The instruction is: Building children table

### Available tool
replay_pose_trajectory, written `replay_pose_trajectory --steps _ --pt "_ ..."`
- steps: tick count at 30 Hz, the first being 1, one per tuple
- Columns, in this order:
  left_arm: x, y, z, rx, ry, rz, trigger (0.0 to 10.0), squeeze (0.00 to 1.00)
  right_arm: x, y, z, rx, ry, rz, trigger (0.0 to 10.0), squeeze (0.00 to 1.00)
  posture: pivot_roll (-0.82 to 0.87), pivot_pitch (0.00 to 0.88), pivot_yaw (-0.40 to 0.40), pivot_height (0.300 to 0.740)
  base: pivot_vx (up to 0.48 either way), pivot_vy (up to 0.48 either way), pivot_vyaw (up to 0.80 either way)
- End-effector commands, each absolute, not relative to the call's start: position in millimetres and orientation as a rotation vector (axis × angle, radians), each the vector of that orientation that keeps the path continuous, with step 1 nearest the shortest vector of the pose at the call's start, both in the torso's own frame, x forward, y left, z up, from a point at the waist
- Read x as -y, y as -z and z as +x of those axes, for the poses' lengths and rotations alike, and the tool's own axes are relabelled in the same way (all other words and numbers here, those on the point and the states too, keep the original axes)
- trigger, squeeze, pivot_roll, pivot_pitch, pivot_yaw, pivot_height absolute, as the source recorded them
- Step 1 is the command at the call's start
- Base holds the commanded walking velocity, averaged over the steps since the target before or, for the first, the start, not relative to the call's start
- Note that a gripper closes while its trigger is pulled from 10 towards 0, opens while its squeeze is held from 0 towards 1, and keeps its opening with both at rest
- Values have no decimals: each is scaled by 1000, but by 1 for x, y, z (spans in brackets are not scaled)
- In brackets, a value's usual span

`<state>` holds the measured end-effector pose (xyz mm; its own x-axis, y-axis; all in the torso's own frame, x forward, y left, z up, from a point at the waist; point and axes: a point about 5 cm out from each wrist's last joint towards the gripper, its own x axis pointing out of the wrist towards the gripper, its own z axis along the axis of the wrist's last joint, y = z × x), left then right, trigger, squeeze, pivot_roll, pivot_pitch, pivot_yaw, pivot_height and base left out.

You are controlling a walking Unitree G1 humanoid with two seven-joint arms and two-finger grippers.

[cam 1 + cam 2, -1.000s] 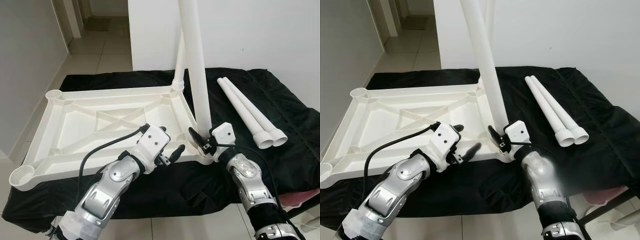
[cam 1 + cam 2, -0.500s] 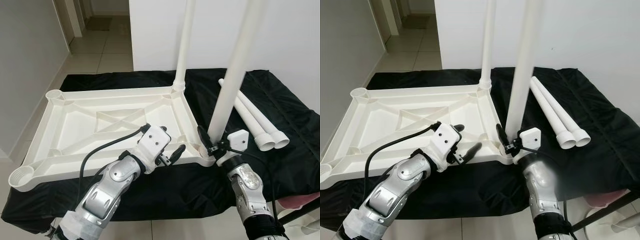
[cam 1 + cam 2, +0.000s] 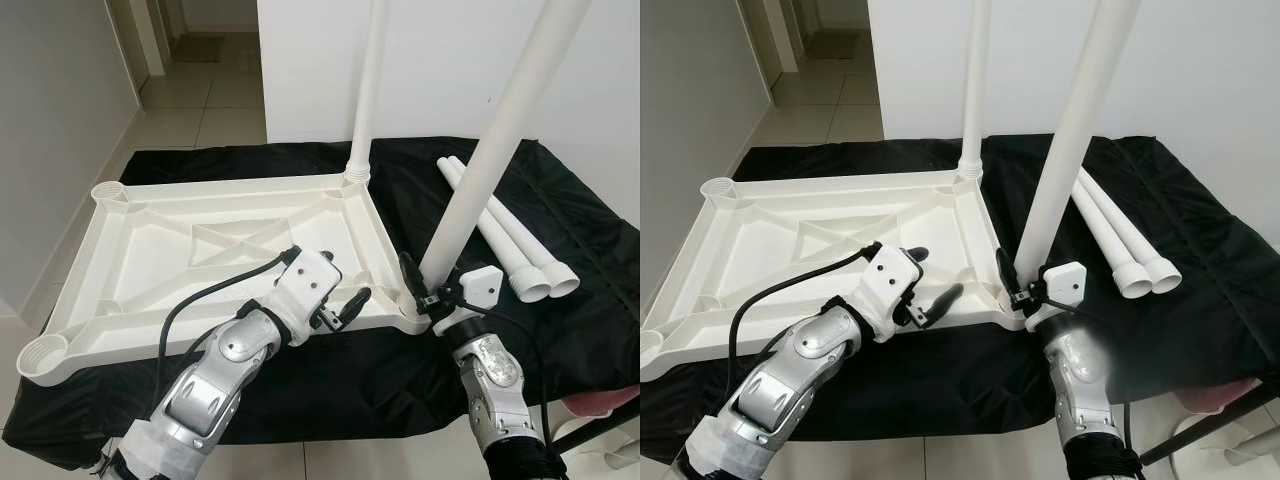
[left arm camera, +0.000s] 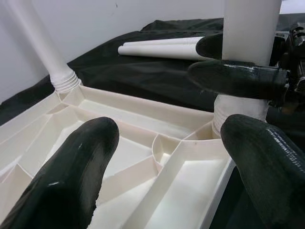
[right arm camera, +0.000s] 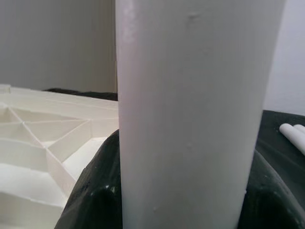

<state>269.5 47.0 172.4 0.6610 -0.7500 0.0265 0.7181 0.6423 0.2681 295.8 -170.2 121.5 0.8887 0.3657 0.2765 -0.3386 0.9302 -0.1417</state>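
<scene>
currently the white plastic tabletop (image 3: 200,250) lies upside down on a black cloth (image 3: 300,160), its ribbed underside facing up. the underside shows a raised rim, diagonal stiffening ribs that cross at the centre, and a round socket at each corner. the far-left socket (image 3: 108,191) and the near-left socket (image 3: 42,353) stand unfilled. one white tubular leg (image 3: 368,90) stands upright in the far-right socket, its ribbed collar seated at the corner.

a second white leg (image 3: 495,150) has its lower end at the near-right socket (image 3: 415,300) and leans away from the tabletop toward the robot's right. the right gripper (image 3: 425,290) is clamped around this leg just above the socket; in the right wrist view the black fingers (image 5: 90,195) press against both sides of the tube.

the left gripper (image 3: 335,300) hovers over the near rim of the tabletop, just beside the near-right socket. its fingers (image 4: 71,176) are spread wide apart and hold nothing.

two spare legs (image 3: 500,225) lie side by side on the cloth, to the right of the tabletop, with their flared ends toward the robot.

beyond the cloth stands a white wall (image 3: 450,60), and a tiled floor (image 3: 200,100) extends to the far left.
</scene>
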Motion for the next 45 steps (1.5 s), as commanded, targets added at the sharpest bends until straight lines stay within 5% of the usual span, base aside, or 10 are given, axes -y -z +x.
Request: replay_pose_trajectory --steps 1,16,17,25,26,27,28,45 --pt "-48 -170 270 120 874 254 10000 0 163 -91 289 145 -425 -92 10000 0 -3 9 19 740 0 0 0" --pt "-46 -179 269 136 924 147 10000 51 161 -162 296 316 -537 33 10000 0 -11 8 1 740 0 0 0" --pt "-46 -180 270 133 932 125 10000 1000 162 -171 296 329 -559 26 10000 0 -13 7 -2 740 0 0 0" --pt "-47 -197 277 168 945 70 10000 1000 170 -194 297 348 -635 9 10000 0 -14 2 -11 740 0 0 0" --pt "-47 -202 278 175 950 58 10000 635 172 -194 298 325 -661 -4 10000 0 -13 0 -14 740 0 0 0" --pt "-47 -202 278 175 950 58 10000 635 172 -194 298 325 -661 -4 10000 0 -13 0 -14 740 0 0 0" --pt "-47 -210 279 183 973 34 10000 0 174 -192 298 281 -702 -52 10000 0 -14 0 -15 740 0 0 0" --pt "-40 -255 259 193 1319 -78 10000 0 170 -176 280 -15 -1021 -87 10000 0 -28 0 -3 740 0 0 0"
